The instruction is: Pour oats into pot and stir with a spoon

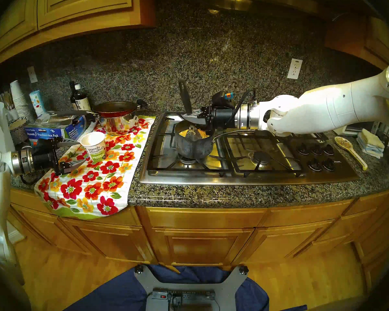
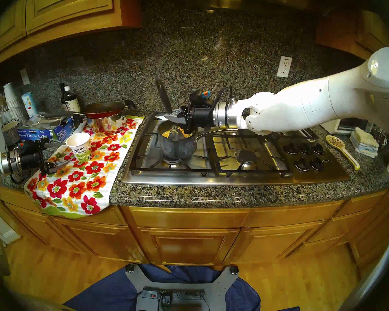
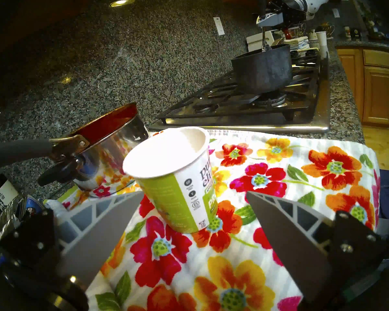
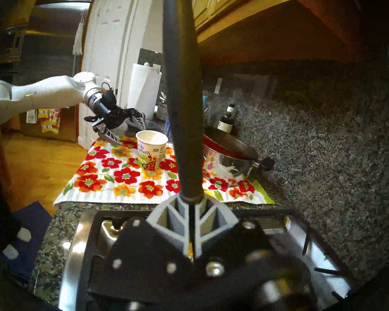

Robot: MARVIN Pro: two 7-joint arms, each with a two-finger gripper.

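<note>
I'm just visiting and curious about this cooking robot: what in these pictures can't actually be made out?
- How deep the oats lie: the spoon bowl and the pot wall cover them in both head views.
- The pot's inside: the left wrist view sees only its outer wall.
- The spoon bowl: in the right wrist view the right hand hides it.
- Whether flakes remain in the paper cup: its inside is washed out by glare in the left wrist view.
</note>
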